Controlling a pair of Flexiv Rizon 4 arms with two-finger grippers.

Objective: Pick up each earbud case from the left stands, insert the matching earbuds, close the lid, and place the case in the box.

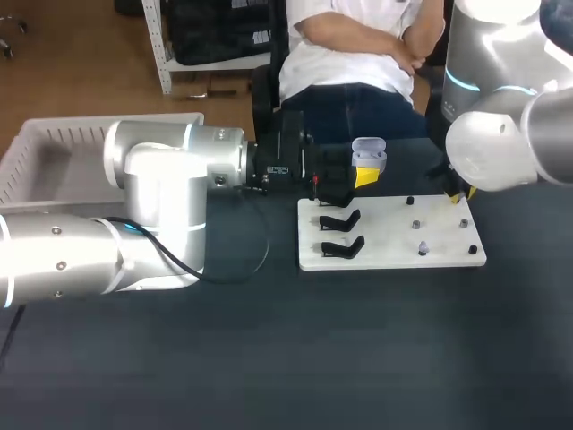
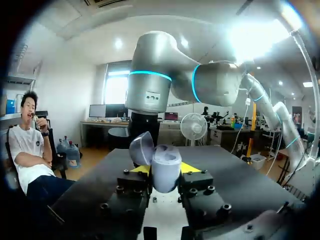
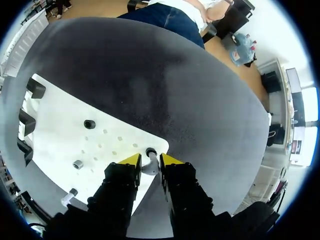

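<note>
My left gripper is clamped from both sides on the earbud case, whose lid stands open. I hold the case above the far left edge of the white board. My right gripper, fingers nearly together, is closing on a pale earbud at the board's far right corner.

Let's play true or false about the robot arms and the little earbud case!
1. The left pincer holds an earbud case. True.
2. The case's lid is shut. False: it's open.
3. The right pincer is closing on a small earbud at the white board's corner. True.
4. The case lies in the box. False: the left pincer holds it.
5. Every black stand carries a case. False: all three are empty.
</note>
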